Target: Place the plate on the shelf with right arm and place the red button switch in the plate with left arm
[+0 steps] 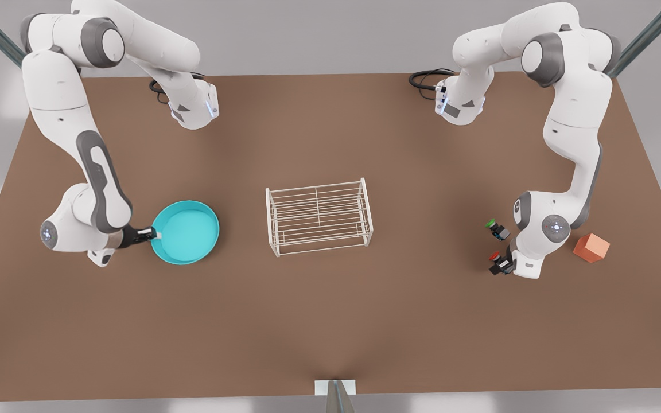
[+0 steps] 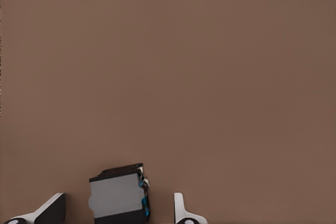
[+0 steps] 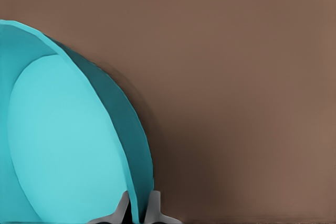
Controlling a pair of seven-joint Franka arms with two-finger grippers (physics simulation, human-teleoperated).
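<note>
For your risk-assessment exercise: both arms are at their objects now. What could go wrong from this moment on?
1. The right gripper pinches the plate only at its thin rim, so the dish may tilt or slip on the way to the shelf.
2. The left gripper has its jaws open around the red button switch, with gaps on both sides; closing off-centre might twist it.
3. The green button switch sits close by and could get bumped.

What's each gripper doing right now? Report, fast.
Left gripper: open, straddling the red button switch, gaps on both sides.
Right gripper: shut on the plate rim.
</note>
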